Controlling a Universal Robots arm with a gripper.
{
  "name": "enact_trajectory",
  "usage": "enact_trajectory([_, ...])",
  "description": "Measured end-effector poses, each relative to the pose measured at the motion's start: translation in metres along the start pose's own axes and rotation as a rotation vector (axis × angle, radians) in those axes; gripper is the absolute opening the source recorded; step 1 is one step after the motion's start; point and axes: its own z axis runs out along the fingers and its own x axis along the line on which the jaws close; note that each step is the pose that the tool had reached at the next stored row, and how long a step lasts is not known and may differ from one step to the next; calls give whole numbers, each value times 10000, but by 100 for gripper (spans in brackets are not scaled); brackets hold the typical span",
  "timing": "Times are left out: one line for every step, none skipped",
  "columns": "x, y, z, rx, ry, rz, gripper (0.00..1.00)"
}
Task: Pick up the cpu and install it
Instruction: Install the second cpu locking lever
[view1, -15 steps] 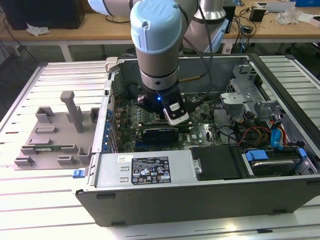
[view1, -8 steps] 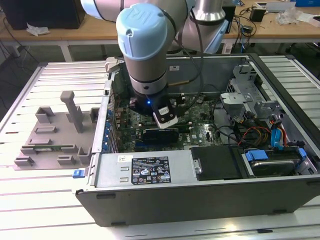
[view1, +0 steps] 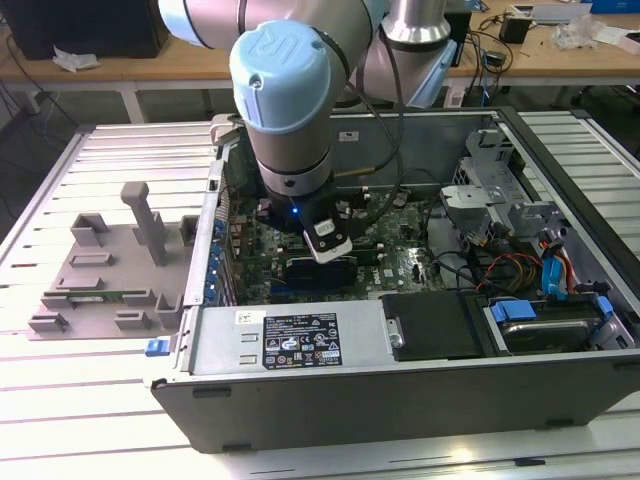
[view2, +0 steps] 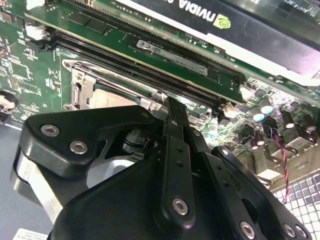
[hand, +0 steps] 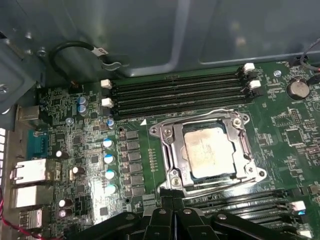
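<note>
first wrist view shows the cpu (hand: 209, 151) already seated in its socket frame (hand: 167, 150), the gripper (hand: 172, 196) pinched closed and empty just beside it, so placing looks done.

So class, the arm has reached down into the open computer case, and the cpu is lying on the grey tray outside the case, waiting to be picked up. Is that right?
Not quite. The arm does reach down into the open computer case, but the cpu is not on the grey tray. The first wrist view shows it lying inside the metal-framed socket on the motherboard, just beyond the gripper.
</note>
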Motion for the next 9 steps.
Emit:
enact_trajectory([1,-5,12,-77,11,6,11])
enact_trajectory([1,-8,21,-113,14,9,11])
enact_trajectory([1,-11,30,-136,18,11,11])
enact_trajectory([-1,-15,42,-157,21,12,11])
enact_trajectory([-3,-24,67,-190,26,15,11])
enact_trajectory([-4,-29,83,-211,29,16,11])
enact_trajectory([-4,-32,92,-232,33,18,11])
enact_trajectory([-5,-35,100,-257,37,20,11])
enact_trajectory([-5,-38,110,-296,40,23,11])
